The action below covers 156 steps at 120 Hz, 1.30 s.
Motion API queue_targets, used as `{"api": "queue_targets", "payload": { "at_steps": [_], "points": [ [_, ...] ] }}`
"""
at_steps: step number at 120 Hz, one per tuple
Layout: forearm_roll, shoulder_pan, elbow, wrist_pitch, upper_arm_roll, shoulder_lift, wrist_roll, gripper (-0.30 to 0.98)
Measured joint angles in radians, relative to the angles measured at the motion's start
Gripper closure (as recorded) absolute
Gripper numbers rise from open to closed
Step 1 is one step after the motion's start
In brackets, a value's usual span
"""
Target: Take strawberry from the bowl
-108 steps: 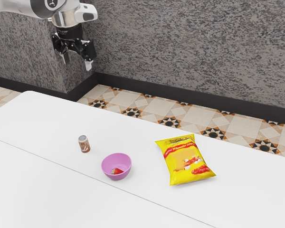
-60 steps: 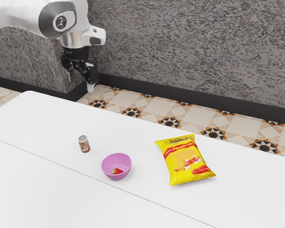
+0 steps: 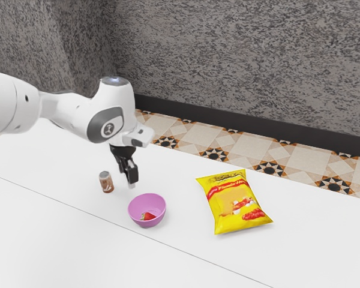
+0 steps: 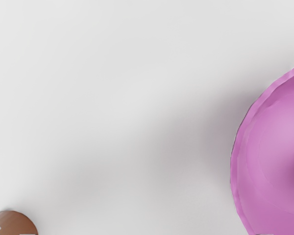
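Strawberry (image 3: 147,216): located inside the pink bowl (image 3: 147,202), low down against the inner wall; red surface noted. The bowl is seated upright on the white desk (image 3: 60,240).

End effector (image 3: 128,179): positioned above the desk, pointed downward, near the bowl and apart from it. It is read as released, its two fingers parted, with nothing gripped. In the exterior view it is seen between the can (image 3: 107,183) and the bowl, a little beyond both. In the wrist view, part of the bowl's rim and inside is recorded, along with the rounded brown end of the can, bare desk surface lying between the two.

Other items: the can, brown with a silvery top, is stood upright near the bowl, toward the exterior view's left. A yellow bag (image 3: 233,203) with a red band is laid on the desk toward the exterior view's right, apart from the bowl.
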Motion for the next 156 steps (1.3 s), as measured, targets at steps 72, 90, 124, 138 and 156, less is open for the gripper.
{"api": "queue_targets", "payload": {
  "at_steps": [72,90,124,138,156],
  "points": [
    [0.017,-0.076,-0.172,0.183,-0.061,-0.011,0.039,0.39],
    [0.018,-0.08,-0.176,0.202,-0.062,-0.009,0.036,0.42],
    [0.006,-0.082,-0.192,0.215,-0.062,-0.009,0.028,0.42],
    [0.005,-0.082,-0.195,0.218,-0.062,-0.008,0.025,0.41],
    [0.004,-0.082,-0.212,0.231,-0.062,-0.006,0.022,0.41]
  ]
}}
